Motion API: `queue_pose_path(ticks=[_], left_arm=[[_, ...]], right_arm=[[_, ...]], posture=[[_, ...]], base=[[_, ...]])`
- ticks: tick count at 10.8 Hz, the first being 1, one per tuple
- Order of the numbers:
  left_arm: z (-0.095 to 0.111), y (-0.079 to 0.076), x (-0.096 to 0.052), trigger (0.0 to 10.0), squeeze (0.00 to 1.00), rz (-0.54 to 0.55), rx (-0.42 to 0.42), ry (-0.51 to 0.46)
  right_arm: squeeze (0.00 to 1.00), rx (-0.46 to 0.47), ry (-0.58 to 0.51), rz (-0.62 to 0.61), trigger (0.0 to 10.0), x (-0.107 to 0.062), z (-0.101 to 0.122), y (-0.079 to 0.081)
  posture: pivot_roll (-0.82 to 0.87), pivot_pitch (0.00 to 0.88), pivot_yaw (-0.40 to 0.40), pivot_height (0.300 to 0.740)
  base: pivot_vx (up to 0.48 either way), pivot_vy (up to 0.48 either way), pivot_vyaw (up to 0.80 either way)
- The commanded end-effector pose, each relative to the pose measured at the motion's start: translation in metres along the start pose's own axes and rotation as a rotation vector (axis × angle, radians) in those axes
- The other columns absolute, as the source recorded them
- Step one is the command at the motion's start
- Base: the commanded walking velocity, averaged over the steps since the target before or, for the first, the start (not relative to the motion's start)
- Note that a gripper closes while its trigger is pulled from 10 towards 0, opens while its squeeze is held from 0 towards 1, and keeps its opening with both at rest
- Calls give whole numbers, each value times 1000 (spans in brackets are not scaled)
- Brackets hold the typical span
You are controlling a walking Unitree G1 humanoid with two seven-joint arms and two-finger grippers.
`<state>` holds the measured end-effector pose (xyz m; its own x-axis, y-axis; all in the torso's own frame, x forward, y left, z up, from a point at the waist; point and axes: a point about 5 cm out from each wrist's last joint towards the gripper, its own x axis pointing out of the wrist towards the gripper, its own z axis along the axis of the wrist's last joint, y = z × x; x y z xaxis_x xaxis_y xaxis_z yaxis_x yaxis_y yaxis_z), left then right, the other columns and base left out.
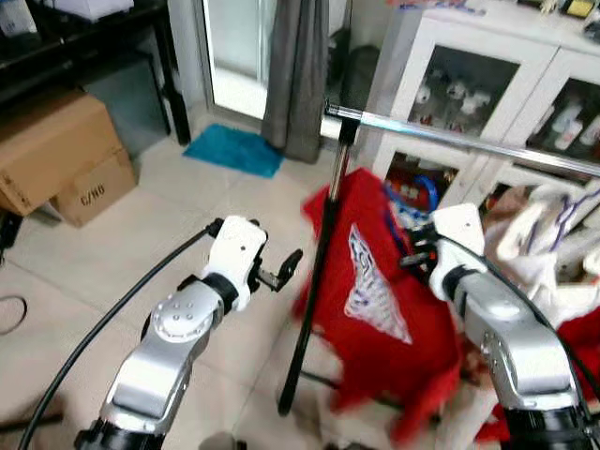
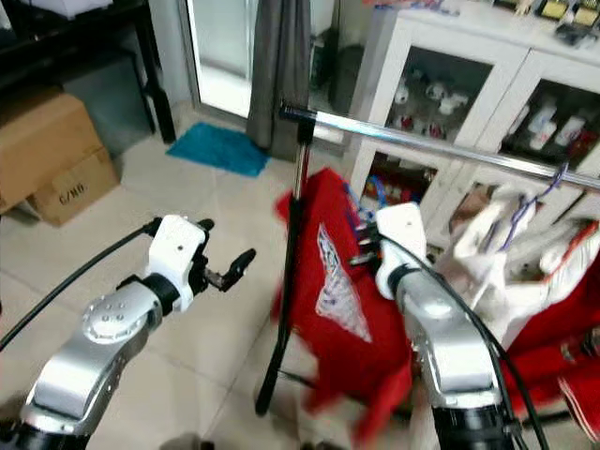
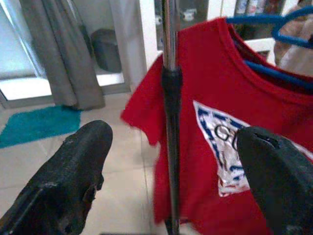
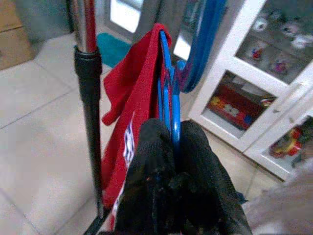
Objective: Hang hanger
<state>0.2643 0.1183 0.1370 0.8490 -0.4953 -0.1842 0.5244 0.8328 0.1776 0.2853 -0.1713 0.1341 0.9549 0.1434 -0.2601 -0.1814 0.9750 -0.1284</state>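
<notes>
Progress looks partial: the blue hanger (image 4: pixel 168 105) with its red shirt (image 1: pixel 375 300) is lifted and held, but as far as the pictures show its hook is not yet over the rail (image 1: pixel 459 136), so the hanging itself is left to do. The hanger sits below the near end of that chrome rail, just beside the rack's upright post (image 1: pixel 314 281), with the shirt draped from it and blurred at the lower edge. The hanger is thin blue plastic or wire; the shirt is bright red with a white and blue printed patch on the chest, and it hangs in loose folds, one sleeve sticking out toward the post.

The right gripper (image 4: pixel 173 142) is clamped on the hanger, its two black fingers pressed together around the blue bar near the shirt's neck. The left gripper (image 1: pixel 281 270) hovers apart from the shirt, on the other side of the post, its fingers spread wide with nothing between them.

Further along the rail hang pale clothes (image 1: pixel 548 230), and behind stands a white cabinet (image 1: pixel 487 56) with glass doors. Cardboard boxes (image 1: pixel 61 155) and a teal mat (image 1: pixel 234 148) lie on the tiled floor.
</notes>
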Motion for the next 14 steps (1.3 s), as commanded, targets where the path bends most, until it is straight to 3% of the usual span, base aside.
queue_pose_path(ticks=[1, 3, 6, 8, 9, 10, 11, 12, 13, 14], left_arm=[[1, -2, 0, 10000, 573, -22, 8, -4], [2, -1, 0, 10000, 482, -26, 15, -6], [4, 0, 3, 10000, 459, -30, 18, -19], [4, 0, 3, 10000, 455, -33, 16, -18], [3, 1, 3, 10000, 451, -31, 15, -17], [3, 1, 4, 10000, 384, -25, 19, -18], [4, 1, 5, 10000, 384, -25, 20, -20], [6, 6, 11, 10000, 392, -20, 46, -8], [10, 10, 16, 10000, 482, -33, 31, -23], [19, 15, 24, 10000, 1000, -61, -15, -60]], right_arm=[[0, -14, -92, -28, 10000, 0, 12, -6], [0, 25, -99, 52, 10000, -1, 10, 2], [0, 63, 73, -50, 10000, -1, -6, -11], [0, 44, 121, -31, 10000, -3, -8, -11], [0, -26, 109, -18, 10000, -4, -6, -8], [0, -127, -4, 5, 10000, 0, -1, -4], [0, -133, -20, 19, 10000, 2, 0, -2], [0, 18, -52, 181, 10000, 1, 9, 13], [0, 64, -102, 253, 10000, 2, 20, 21], [0, 81, -183, 349, 10000, 2, 36, 34]], posture=[[38, 0, -77, 740], [48, 0, -84, 740], [46, 0, -84, 740], [44, 0, -85, 740], [45, 0, -87, 740], [47, 0, -92, 740], [52, 0, -98, 740], [55, 0, -97, 740], [51, 0, -93, 740], [49, 0, -89, 740]], base=[[0, 0, 0], [-279, 0, 0], [-250, 0, 0], [-244, 0, 0], [-247, 0, 0], [-251, 0, 0], [0, 0, 0], [0, 0, 0], [0, 0, 0], [0, 0, 0]])
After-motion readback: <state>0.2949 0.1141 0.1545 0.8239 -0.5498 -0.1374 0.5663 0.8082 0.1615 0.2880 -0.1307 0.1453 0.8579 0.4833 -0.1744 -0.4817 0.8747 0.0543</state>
